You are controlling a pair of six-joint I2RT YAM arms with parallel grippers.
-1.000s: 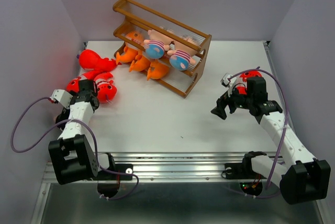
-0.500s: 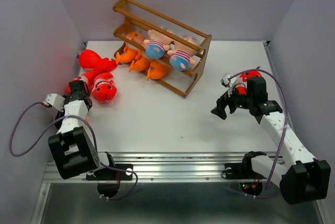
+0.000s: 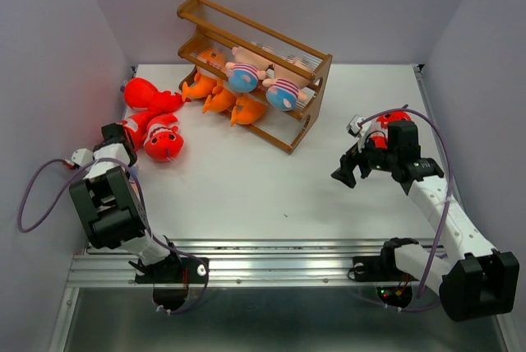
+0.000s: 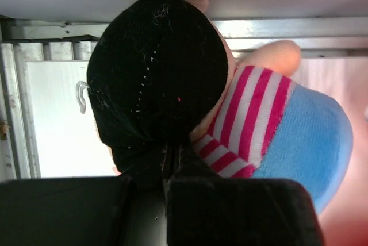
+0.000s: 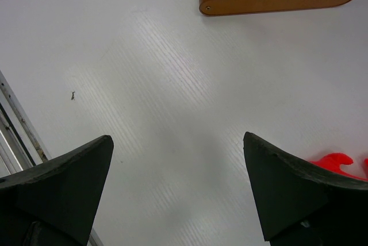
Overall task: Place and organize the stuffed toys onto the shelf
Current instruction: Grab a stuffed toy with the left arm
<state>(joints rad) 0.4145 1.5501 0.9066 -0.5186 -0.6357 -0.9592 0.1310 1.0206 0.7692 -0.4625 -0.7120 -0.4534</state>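
Left gripper (image 4: 172,162) is clenched tight on the black hair of a small plush doll with a red-and-white striped shirt and blue trousers (image 4: 253,125), over by the left wall. Right gripper (image 5: 177,139) hangs above the white table (image 5: 172,56), jaws spread wide, nothing between them. At the back, the brown wooden three-tier shelf (image 3: 306,81) carries orange plush fish (image 3: 220,101) low down and two more striped dolls (image 3: 243,79) above them. Three red plush toys (image 3: 164,142) lie on the table to its left.
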